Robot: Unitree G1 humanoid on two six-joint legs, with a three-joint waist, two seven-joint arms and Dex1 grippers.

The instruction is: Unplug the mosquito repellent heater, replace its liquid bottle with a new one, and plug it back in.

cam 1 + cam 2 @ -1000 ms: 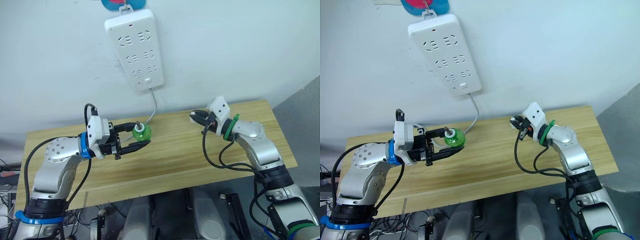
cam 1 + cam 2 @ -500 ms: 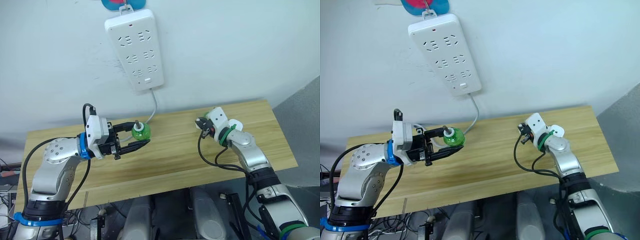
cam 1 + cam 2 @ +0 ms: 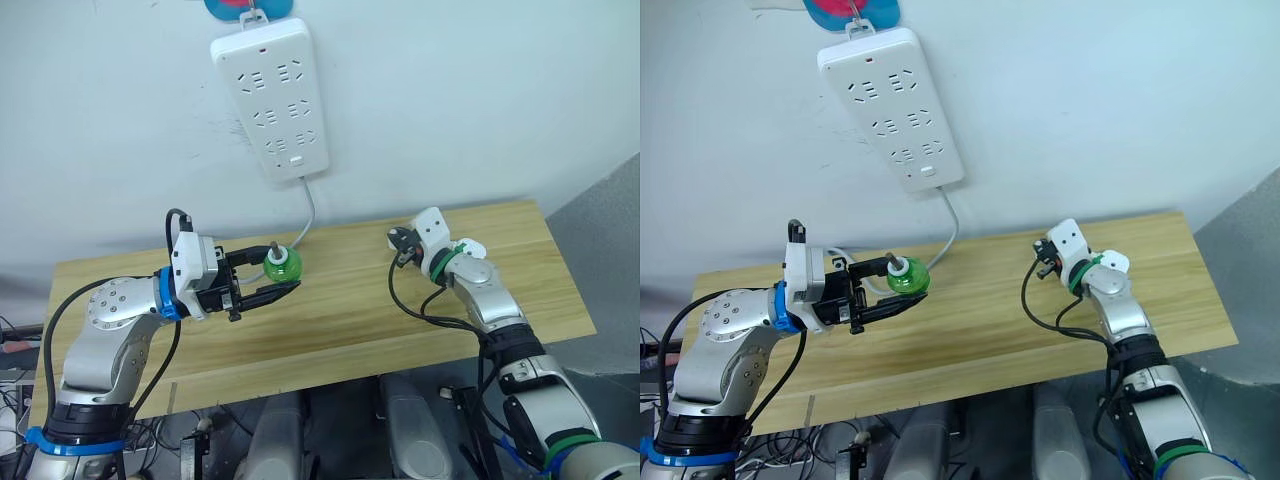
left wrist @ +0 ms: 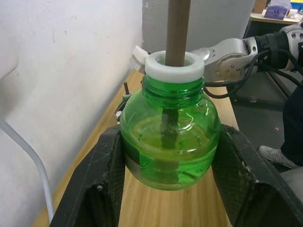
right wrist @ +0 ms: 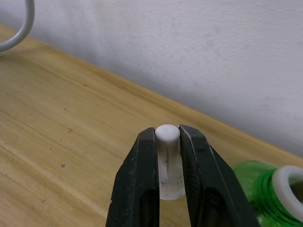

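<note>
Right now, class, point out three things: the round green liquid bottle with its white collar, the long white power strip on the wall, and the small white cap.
Round green liquid bottle (image 4: 170, 142), left wrist view: its belly.
Long white power strip (image 3: 270, 95), left eye view: its face.
Small white cap (image 5: 168, 135), right wrist view: its top.

The scene is evenly and brightly lit by diffuse light. Soft, faint shadows are cast on the worktop (image 3: 340, 310) and the white wall (image 3: 450, 100). Small highlights are seen on the green bottle (image 4: 169, 137). In the left wrist view the background is blurred.
</note>
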